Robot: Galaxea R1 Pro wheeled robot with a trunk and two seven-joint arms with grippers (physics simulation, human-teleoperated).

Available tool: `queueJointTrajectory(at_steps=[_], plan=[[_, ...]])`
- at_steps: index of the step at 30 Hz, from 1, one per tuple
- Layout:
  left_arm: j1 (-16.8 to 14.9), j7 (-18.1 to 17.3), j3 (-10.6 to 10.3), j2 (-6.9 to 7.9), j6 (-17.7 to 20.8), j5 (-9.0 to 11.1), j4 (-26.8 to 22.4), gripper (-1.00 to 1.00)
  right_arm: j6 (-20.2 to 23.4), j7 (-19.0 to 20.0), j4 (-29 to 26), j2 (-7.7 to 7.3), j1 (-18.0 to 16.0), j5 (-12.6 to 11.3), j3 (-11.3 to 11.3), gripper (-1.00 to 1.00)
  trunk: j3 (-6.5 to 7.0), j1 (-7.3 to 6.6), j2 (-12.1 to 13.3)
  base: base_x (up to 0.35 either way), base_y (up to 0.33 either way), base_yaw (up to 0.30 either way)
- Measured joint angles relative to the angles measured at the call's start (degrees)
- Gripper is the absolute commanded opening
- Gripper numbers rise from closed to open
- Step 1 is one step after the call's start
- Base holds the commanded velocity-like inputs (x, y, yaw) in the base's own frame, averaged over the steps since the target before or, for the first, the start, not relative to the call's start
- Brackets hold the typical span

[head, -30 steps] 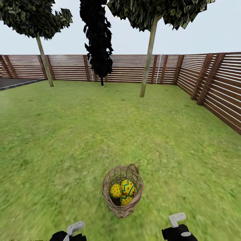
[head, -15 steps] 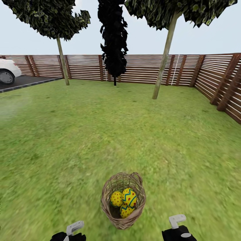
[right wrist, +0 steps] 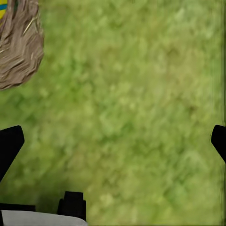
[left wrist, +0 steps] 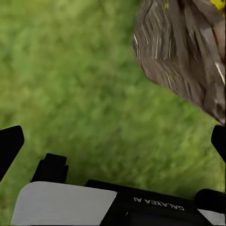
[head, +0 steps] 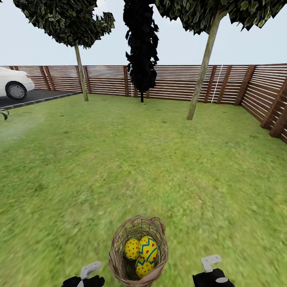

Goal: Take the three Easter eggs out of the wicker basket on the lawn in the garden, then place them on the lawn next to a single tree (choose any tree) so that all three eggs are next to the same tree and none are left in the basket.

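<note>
The left end effector (left wrist: pixel 113 141) has its two dark fingertips spread to opposite edges of the left wrist view, wide apart, with nothing between them but grass. The right end effector (right wrist: pixel 113 141) stands the same way in the right wrist view: fingertips far apart and holding nothing. In the head view both sit low at the bottom edge, the left end effector's pale part at the left and the right one's at the right, with the wicker basket (head: pixel 138 251) between them on the lawn (head: pixel 119 167).

The basket stands upright on the grass, nearer the left end effector than the right. Its woven wall (left wrist: pixel 183 56) shows close to the left end effector, and a smaller part of it shows in the right wrist view. Inside it lie the three Easter eggs (head: pixel 140 252), yellow with red dots and blue zigzag bands, packed together and touching.

Far across the lawn, a tree (head: pixel 202 71) with a pale leaning trunk rises on the right, near the fence (head: pixel 175 81) of horizontal brown slats. A second pale-trunked tree (head: pixel 81 71) stands to the left, and a black column-shaped tree (head: pixel 140 48) stands between them by the fence. A white car (head: pixel 14 83) sits on dark paving at the far left.
</note>
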Motion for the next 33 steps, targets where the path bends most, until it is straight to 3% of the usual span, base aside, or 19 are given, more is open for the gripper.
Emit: queueJointTrajectory(at_steps=[4, 13, 20, 25, 33], plan=[[0.0, -0.24, -0.08, -0.58, -4.97, 4.34, 2.65, 1.0, -1.94, 0.05, 0.03, 0.0, 0.0, -0.01, -0.07, 1.0, 0.0, 0.0, 0.0, 0.237, -0.25, 0.001], [0.0, -3.59, -0.08, -0.97, -7.47, 5.78, 3.51, 1.0, -2.97, 0.07, 0.2, -0.01, 0.0, -0.04, 0.0, 1.0, 0.0, 0.02, 0.0, 0.15, -0.153, 0.0], [0.24, -3.76, -0.13, -1.06, -13.39, 11.5, 3.61, 1.0, -3.0, 0.04, 0.19, 0.02, -0.01, -0.18, 0.03, 1.0, 0.0, 0.03, 0.0, 0.006, -0.006, 0.0], [0.26, -3.73, -0.15, -1.31, -14.0, 12.09, 3.59, 1.0, -3.01, 0.02, 0.23, 0.07, -0.01, -0.19, 0.02, 1.0, 0.0, 0.03, 0.0, 0.0, 0.0, 0.0], [0.27, -3.44, 0.88, -1.14, -14.17, 12.14, 3.37, 1.0, -3.23, 0.15, -0.52, -0.1, -0.01, -0.54, -0.6, 1.0, -1.43, 1.78, -3.19, 0.0, 0.0, 0.0]])
